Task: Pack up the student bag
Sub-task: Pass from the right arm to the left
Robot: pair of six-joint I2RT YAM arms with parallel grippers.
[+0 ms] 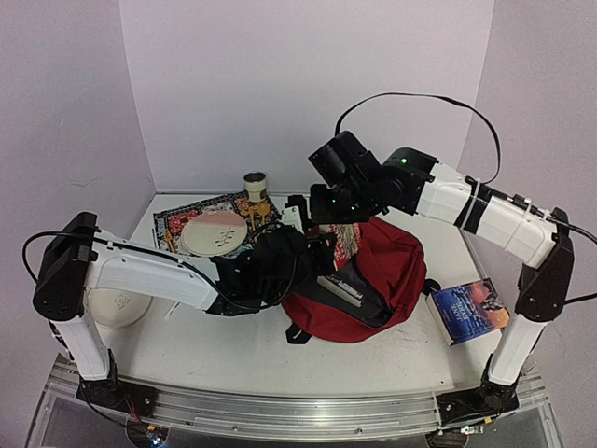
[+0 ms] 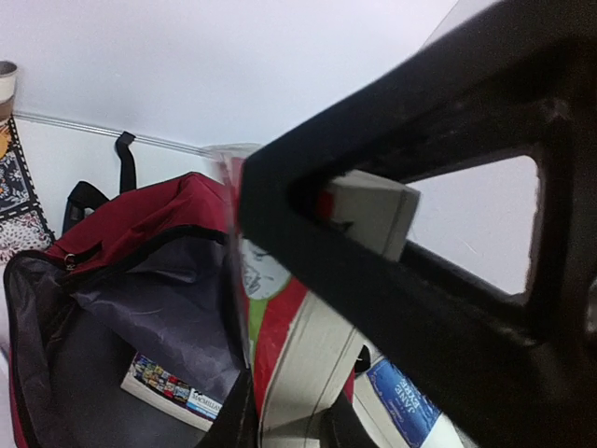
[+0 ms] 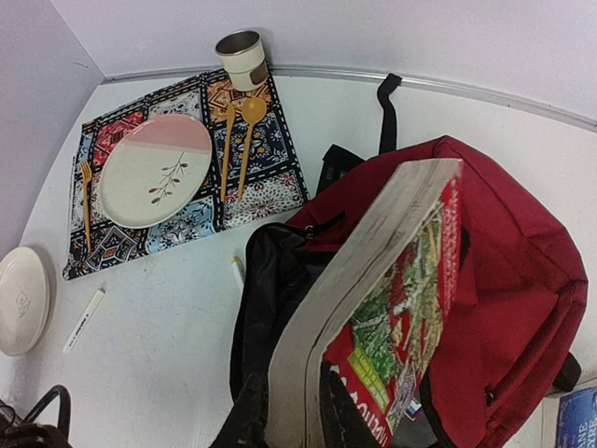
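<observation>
Student bag (image 1: pixel 387 266) lies slumped mid-tabletop (image 1: pixel 233 359), its mouth gaping toward the left arm. It is dark-red woven cloth with slick dark lining and black straps. It looks soft and floppy, so the firmer zipper rim or a strap should give a better hold than the sagging body. Over the mouth a thick paperback (image 3: pixel 392 308) with a glossy cover stands tilted. The right pincer (image 3: pixel 294 425) clamps its lower end, and the left pincer (image 2: pixel 284 434) is narrowed onto it too.
</observation>
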